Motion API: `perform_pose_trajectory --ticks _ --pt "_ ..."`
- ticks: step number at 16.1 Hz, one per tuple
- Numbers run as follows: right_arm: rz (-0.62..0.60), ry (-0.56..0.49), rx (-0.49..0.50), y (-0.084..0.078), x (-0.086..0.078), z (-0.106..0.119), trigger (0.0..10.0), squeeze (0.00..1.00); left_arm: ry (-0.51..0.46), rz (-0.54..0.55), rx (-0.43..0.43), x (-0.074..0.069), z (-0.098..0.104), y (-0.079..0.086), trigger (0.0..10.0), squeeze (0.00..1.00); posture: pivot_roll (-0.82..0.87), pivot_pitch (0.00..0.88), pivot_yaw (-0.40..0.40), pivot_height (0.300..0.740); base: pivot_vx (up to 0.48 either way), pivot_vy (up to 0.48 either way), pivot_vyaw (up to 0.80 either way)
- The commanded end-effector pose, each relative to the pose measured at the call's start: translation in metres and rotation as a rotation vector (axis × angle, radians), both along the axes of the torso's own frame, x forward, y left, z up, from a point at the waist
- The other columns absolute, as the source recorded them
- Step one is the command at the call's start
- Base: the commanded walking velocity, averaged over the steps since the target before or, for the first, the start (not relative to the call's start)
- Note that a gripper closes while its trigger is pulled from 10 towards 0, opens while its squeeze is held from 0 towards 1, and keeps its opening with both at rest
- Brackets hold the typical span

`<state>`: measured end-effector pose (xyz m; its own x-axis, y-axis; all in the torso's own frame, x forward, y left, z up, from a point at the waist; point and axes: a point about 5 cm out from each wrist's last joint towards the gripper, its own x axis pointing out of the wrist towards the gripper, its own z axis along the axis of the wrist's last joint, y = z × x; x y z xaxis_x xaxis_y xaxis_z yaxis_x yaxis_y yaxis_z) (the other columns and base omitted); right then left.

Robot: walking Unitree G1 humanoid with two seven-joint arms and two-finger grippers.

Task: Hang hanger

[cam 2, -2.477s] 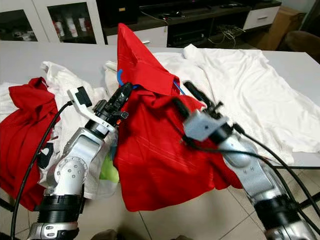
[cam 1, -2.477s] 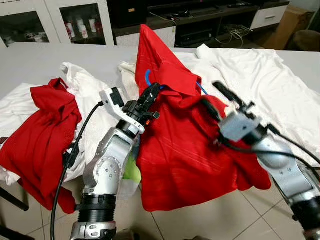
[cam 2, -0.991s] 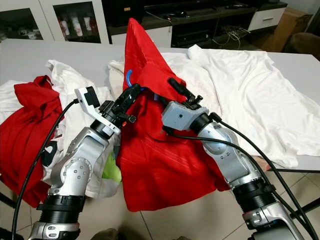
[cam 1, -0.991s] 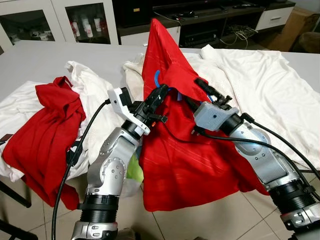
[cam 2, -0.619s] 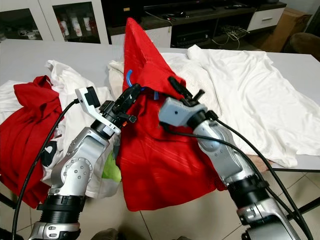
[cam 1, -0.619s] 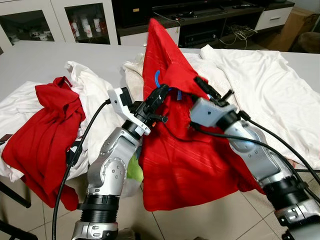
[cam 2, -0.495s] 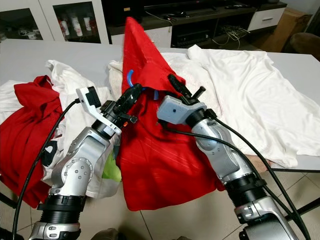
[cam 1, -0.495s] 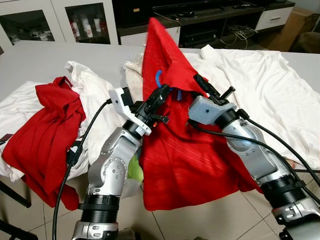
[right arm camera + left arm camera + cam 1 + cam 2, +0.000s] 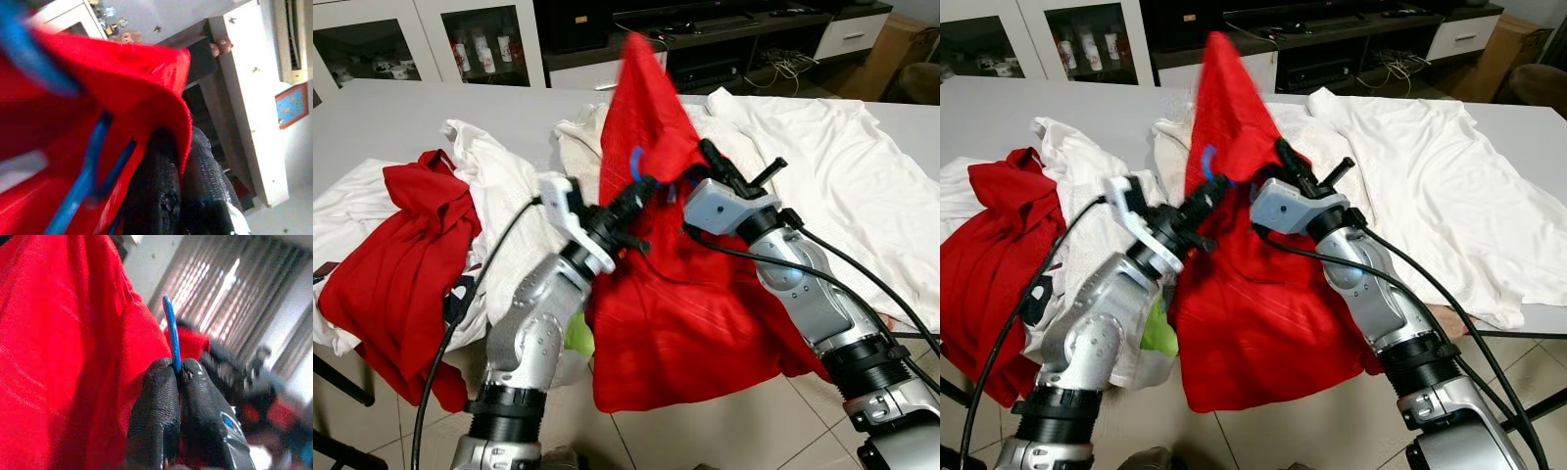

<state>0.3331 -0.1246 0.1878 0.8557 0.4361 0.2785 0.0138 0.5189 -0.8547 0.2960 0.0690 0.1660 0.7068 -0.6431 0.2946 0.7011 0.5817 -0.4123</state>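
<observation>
1. The grey table carried spread white shirts and, at its left end, a crumpled red garment.
2. A red shirt was held up above the table's near edge, its lower part draped down toward the tiled floor.
3. The left gripper had its fingers pressed together on the blue hanger, which stood inside the red shirt's collar.
4. The right gripper had its fingers pinched on the red shirt's collar edge, just beside the hanger.
</observation>
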Motion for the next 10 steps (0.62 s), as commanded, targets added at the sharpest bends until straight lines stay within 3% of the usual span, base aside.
perform_pose_trajectory --ticks 1,5,10 --pt "-0.018 -0.054 0.011 -0.004 0.004 0.015 0.0 0.0 -0.058 -0.016 0.034 -0.002 0.007 -0.005 0.0 0.0 0.08 0.004 0.005 0.74 0.0 0.0 0.0" --pt "-0.024 -0.133 0.024 -0.014 0.006 0.038 0.0 0.0 -0.066 -0.012 0.185 -0.003 -0.006 -0.012 0.0 0.0 0.08 0.002 0.001 0.74 0.0 0.0 0.0" --pt "-0.038 -0.174 0.028 -0.019 0.01 0.051 0.0 0.0 -0.081 -0.019 0.268 -0.004 -0.014 -0.016 0.4 0.0 0.08 0.001 -0.003 0.74 0.0 0.0 0.0"
